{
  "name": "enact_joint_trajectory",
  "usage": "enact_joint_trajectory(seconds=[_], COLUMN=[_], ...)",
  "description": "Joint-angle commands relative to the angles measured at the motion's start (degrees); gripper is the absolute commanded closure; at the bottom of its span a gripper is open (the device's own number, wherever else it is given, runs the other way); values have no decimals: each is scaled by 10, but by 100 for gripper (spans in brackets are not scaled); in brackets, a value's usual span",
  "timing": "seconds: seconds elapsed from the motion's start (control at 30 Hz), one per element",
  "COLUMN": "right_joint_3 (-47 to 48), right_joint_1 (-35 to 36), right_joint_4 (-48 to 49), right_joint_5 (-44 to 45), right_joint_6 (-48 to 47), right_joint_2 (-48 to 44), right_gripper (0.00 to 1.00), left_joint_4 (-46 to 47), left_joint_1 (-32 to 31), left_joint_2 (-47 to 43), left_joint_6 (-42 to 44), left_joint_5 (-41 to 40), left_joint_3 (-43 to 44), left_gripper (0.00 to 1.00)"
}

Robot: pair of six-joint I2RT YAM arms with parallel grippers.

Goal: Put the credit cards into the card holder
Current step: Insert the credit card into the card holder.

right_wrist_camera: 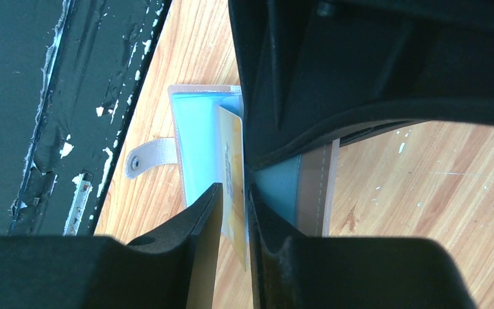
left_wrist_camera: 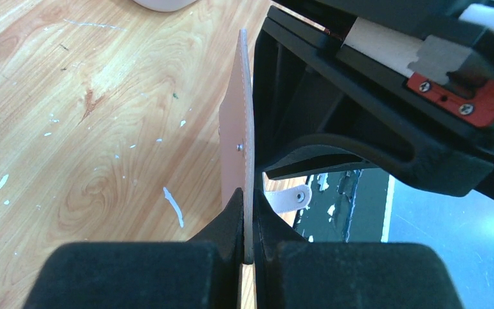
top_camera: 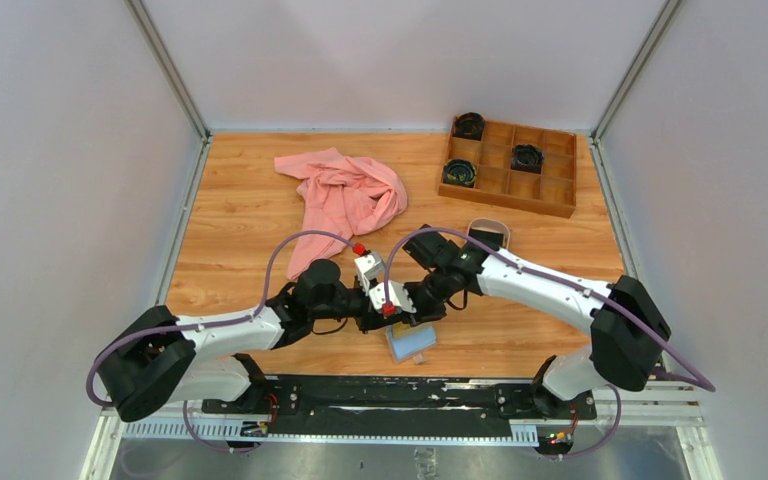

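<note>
The card holder [top_camera: 412, 345] lies open near the table's front edge, its light blue pockets [right_wrist_camera: 199, 141] facing up. My left gripper [left_wrist_camera: 249, 199] is shut on its tan flap [left_wrist_camera: 238, 129], which stands on edge with the small snap stud showing. My right gripper [right_wrist_camera: 233, 190] is part open around the yellow-gold credit card [right_wrist_camera: 231, 154], on edge over the blue pockets, its far end at the holder. In the top view the two grippers, left [top_camera: 375, 318] and right [top_camera: 415, 312], meet just above the holder. The holder's snap strap [right_wrist_camera: 148, 156] sticks out toward the black rail. No other cards are in view.
A crumpled pink cloth [top_camera: 345, 195] lies at the back centre. A wooden compartment box [top_camera: 510, 165] with black items stands at the back right. A pale oval tray [top_camera: 490, 232] sits behind the right arm. The black mounting rail [top_camera: 390, 395] runs along the front edge.
</note>
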Motion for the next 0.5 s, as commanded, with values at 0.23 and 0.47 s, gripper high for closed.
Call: enact_joint_trajectory(seconds=[0.23, 0.47], right_joint_3=[11, 7], right_joint_1=[-6, -4], right_joint_4=[-10, -11], right_joint_5=[-7, -23], right_joint_6=[6, 2], right_joint_2=[-15, -1], right_gripper=[80, 89], left_joint_4=[21, 21], left_joint_1=[-1, -1], left_joint_2=[5, 3], left_joint_6=[9, 9], left_joint_5=[10, 10], left_joint_3=[-5, -3], left_gripper=[100, 100])
